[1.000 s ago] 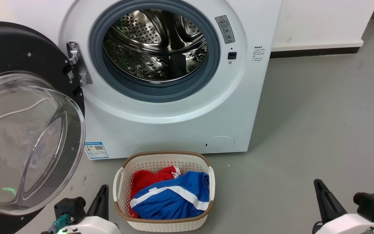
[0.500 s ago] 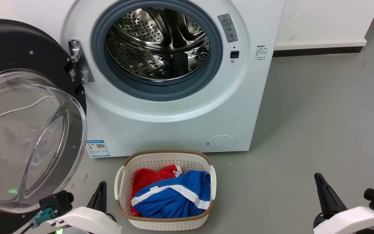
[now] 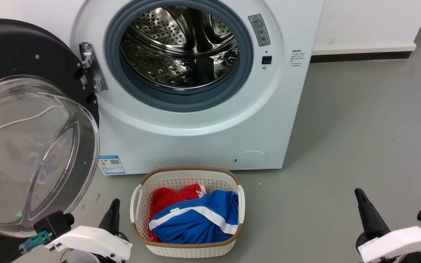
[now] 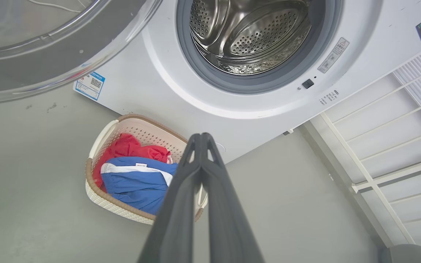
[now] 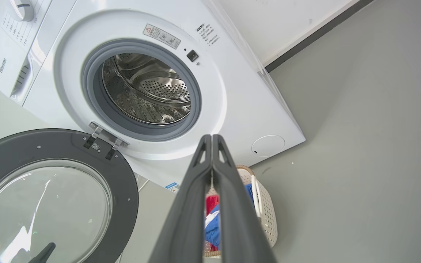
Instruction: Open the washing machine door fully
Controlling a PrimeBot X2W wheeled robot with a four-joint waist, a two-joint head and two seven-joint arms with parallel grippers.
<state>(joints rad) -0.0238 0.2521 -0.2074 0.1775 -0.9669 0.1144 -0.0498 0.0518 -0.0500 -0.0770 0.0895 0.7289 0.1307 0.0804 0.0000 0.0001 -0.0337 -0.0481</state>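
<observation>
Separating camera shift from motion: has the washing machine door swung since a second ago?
No. The washing machine door sits unchanged against the hinge; only the camera shifted.

The light is bright and even, and all views are sharp. The steel drum (image 3: 179, 47) glints, pale glare streaks the washing machine door (image 3: 31, 146), and the wrist views bow straight edges.

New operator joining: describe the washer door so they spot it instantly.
Find the white washing machine with its steel drum exposed. Hinged at the opening's left, the washing machine door stands swung open: a black rim around a bulging clear glass bowl, unlike the pale laundry basket below.
</observation>
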